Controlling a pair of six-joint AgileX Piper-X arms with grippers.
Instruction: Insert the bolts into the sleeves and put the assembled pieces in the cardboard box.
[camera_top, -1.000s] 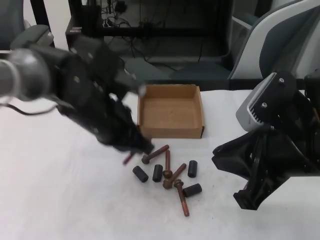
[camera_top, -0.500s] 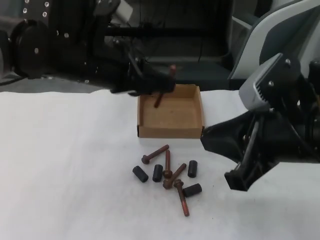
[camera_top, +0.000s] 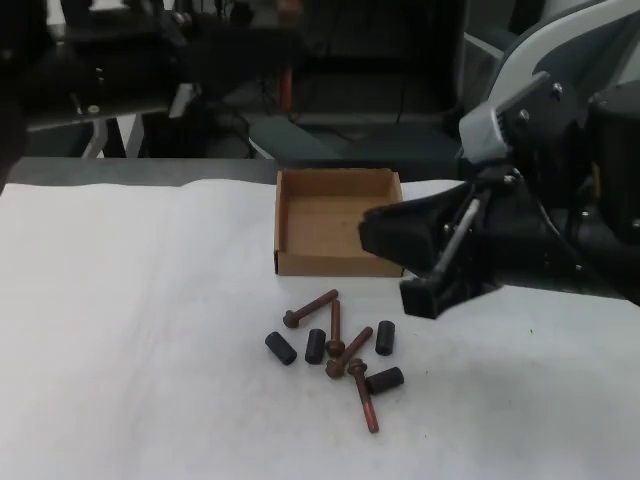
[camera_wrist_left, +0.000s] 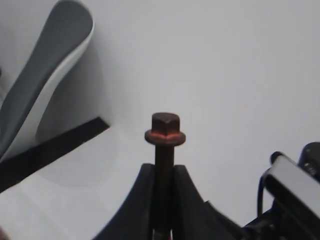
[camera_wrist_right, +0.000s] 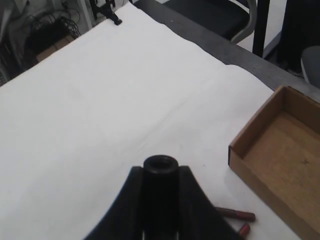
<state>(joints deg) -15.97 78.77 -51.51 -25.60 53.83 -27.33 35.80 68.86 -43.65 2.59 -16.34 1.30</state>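
Bolt (camera_wrist_left: 164, 131) now away from cardboard box (camera_top: 340, 263)

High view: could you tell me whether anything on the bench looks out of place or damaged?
Nothing stands out: the cardboard box sits upright and intact; loose bolts and sleeves lie jumbled in front of it.

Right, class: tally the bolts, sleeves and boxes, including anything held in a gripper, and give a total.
Bolts: 5 (4 on bench, 1 in left gripper)
Sleeves: 5 (4 on bench, 1 in right gripper)
Cardboard box: 1
Total: 11
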